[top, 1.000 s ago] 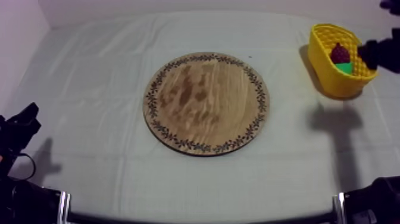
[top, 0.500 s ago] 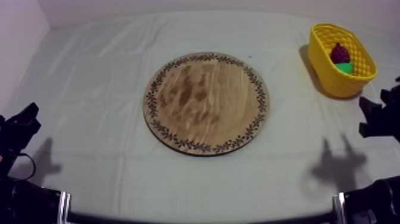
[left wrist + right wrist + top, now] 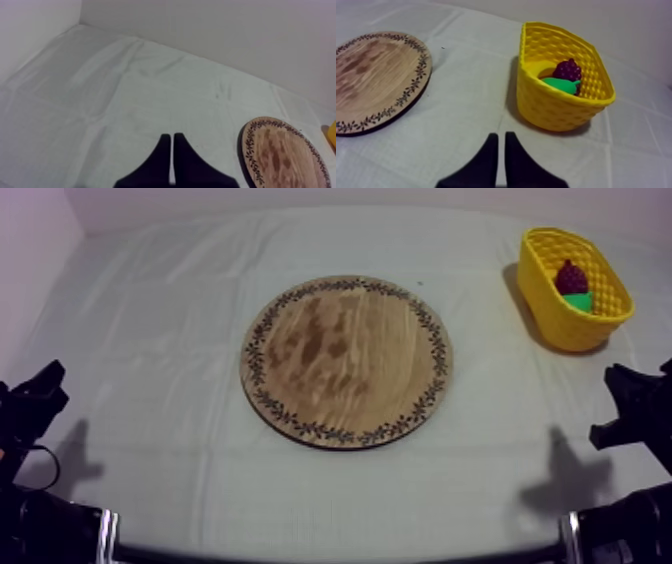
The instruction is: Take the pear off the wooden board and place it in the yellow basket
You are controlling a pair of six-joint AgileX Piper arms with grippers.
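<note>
Pear (image 3: 558,83) apparently in yellow basket (image 3: 551,107), 2 o'clock of wooden board (image 3: 346,360); left jaws and right jaws clenched empty; parking to be done clear of basket.

The left gripper (image 3: 172,136) has two matte black fingers (image 3: 159,161), wide at the root, tapering to narrow tips; the right gripper (image 3: 501,135) matches; the left arm (image 3: 30,403) and right arm (image 3: 635,413) are black and blocky; pale strips (image 3: 106,533), perhaps metal, edge their bases (image 3: 50,533).

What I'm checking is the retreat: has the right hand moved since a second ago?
Yes. The right hand has drawn back from over the yellow basket, downward in the top view, and is now clear of it.
</note>
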